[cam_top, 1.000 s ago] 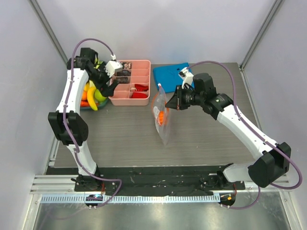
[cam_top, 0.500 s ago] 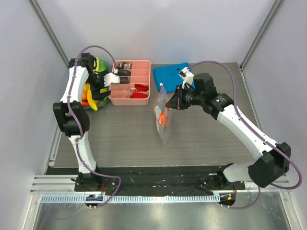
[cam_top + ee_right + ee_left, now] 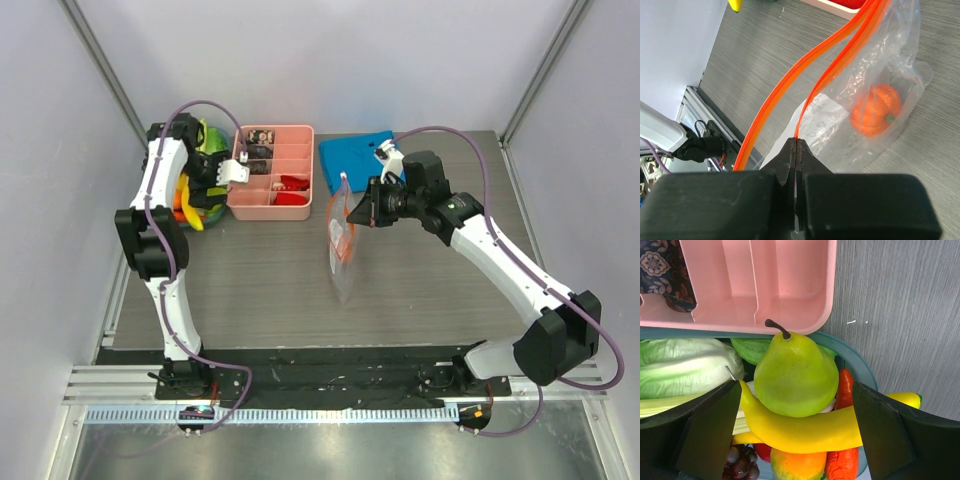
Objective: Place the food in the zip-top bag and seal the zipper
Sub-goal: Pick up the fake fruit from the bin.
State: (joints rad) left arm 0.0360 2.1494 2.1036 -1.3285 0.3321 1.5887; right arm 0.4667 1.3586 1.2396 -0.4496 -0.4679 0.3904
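Note:
My right gripper (image 3: 796, 141) (image 3: 362, 214) is shut on one lip of the orange-red zipper (image 3: 832, 65) and holds the clear zip-top bag (image 3: 342, 250) (image 3: 875, 85) upright, its mouth gaping. An orange toy fruit (image 3: 876, 109) lies inside the bag. My left gripper (image 3: 795, 412) (image 3: 205, 188) is open above a teal bowl (image 3: 860, 365) of food. Its fingers straddle a yellow banana (image 3: 805, 427) and a green pear (image 3: 795, 372). Leafy greens (image 3: 685, 365), a red-orange piece (image 3: 842, 462), an orange-yellow fruit (image 3: 792, 466) and purple grapes (image 3: 740, 467) lie around them.
A pink compartment tray (image 3: 272, 172) (image 3: 760, 280) stands right beside the bowl. A folded blue cloth (image 3: 356, 152) lies at the back behind the bag. The left wall is close to the bowl.
My left gripper has come down a little over the bowl of food. My right gripper has kept hold of the bag, which now stands a little straighter.

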